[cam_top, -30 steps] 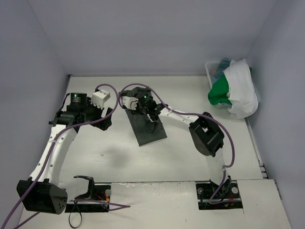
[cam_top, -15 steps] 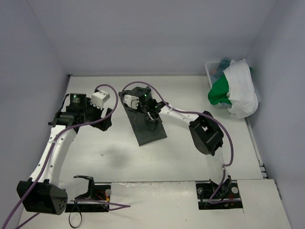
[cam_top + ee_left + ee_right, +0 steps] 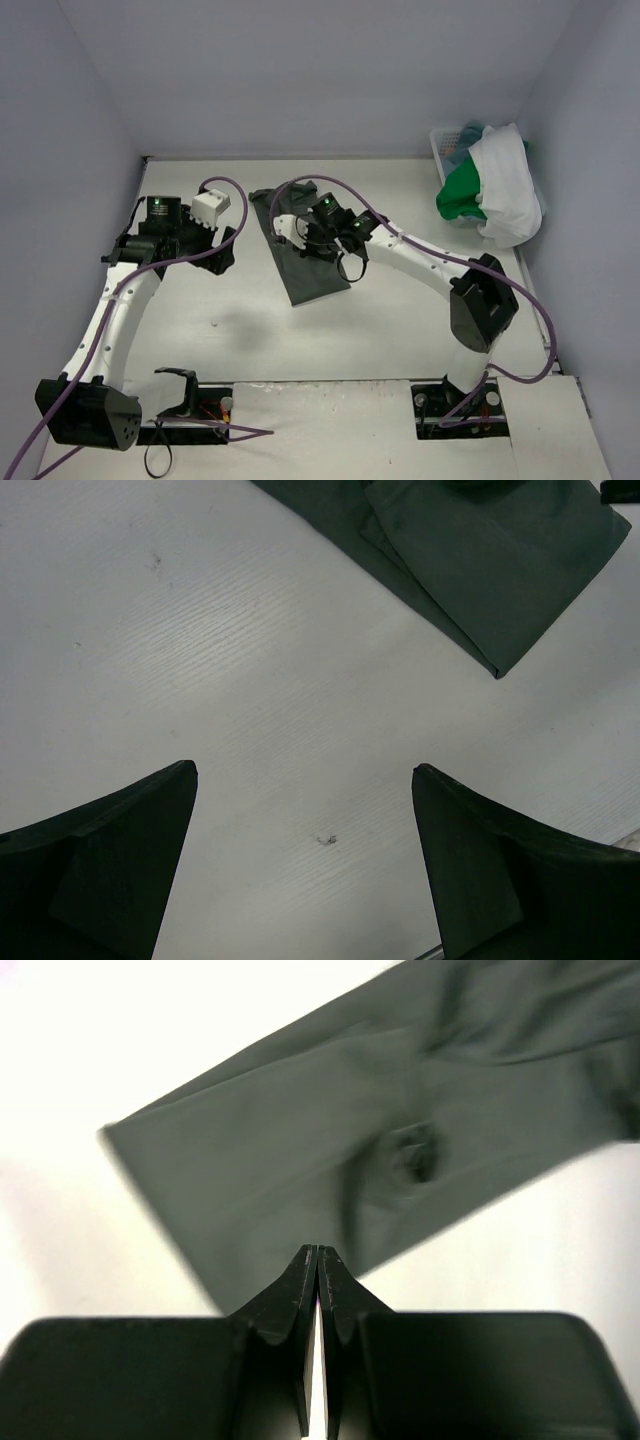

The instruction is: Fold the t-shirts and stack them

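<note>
A dark grey-green t-shirt point(image 3: 312, 272) lies folded into a long strip in the middle of the table point(image 3: 400, 320), also visible in the left wrist view point(image 3: 480, 550) and the right wrist view point(image 3: 300, 1130). My right gripper point(image 3: 303, 242) point(image 3: 317, 1250) hovers above the strip, shut, with nothing between its fingers. To the left of the shirt my left gripper point(image 3: 222, 250) point(image 3: 305, 770) stands wide open over bare table. A white t-shirt point(image 3: 505, 190), a bright green one point(image 3: 460, 195) and a teal-blue one point(image 3: 470, 135) are heaped at the back right.
The heap sits in and over a white lattice basket point(image 3: 445, 140) in the back right corner. Grey walls close the table on three sides. Purple cables loop above both wrists.
My right gripper has shut and pulled back to the right, its elbow swinging right, uncovering the shirt's far end. The left arm has not moved.
</note>
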Controlling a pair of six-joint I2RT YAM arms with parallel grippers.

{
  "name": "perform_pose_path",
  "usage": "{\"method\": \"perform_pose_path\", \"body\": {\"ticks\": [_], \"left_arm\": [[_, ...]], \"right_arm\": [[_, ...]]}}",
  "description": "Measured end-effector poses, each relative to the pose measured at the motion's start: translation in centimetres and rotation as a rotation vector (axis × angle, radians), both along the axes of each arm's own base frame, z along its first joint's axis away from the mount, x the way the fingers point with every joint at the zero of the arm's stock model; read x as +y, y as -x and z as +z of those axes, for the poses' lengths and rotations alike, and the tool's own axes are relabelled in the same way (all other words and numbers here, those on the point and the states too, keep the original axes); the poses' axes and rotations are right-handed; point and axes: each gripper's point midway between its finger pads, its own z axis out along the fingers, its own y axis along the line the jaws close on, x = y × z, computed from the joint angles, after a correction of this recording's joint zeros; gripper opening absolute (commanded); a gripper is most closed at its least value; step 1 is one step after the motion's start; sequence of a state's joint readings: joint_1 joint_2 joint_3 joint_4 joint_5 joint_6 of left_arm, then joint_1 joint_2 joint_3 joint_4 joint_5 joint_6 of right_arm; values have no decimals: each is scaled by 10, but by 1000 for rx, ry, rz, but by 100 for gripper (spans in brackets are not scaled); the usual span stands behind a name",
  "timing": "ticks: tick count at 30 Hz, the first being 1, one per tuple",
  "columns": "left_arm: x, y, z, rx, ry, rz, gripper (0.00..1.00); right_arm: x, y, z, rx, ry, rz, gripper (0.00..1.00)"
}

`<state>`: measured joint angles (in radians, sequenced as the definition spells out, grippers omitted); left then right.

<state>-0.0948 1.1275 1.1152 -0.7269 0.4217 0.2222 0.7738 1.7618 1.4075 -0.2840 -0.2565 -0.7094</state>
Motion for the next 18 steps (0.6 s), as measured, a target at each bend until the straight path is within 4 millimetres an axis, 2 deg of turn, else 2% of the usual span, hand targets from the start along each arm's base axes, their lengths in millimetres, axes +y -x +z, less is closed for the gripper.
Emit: {"method": "perform_pose_path", "body": {"ticks": [5, 9, 14, 18], "left_arm": [[0, 0, 0, 0, 0, 0, 83], [2, -1, 0, 0, 0, 9, 83], [4, -1, 0, 0, 0, 14, 82], [5, -1, 0, 0, 0, 17, 83]], "right_arm": [[-15, 37, -54, 175, 81, 70, 0], [-18, 45, -82, 248, 107, 89, 0], [-21, 35, -97, 268, 104, 69, 0], [-20, 26, -99, 250, 91, 56, 0]]}}
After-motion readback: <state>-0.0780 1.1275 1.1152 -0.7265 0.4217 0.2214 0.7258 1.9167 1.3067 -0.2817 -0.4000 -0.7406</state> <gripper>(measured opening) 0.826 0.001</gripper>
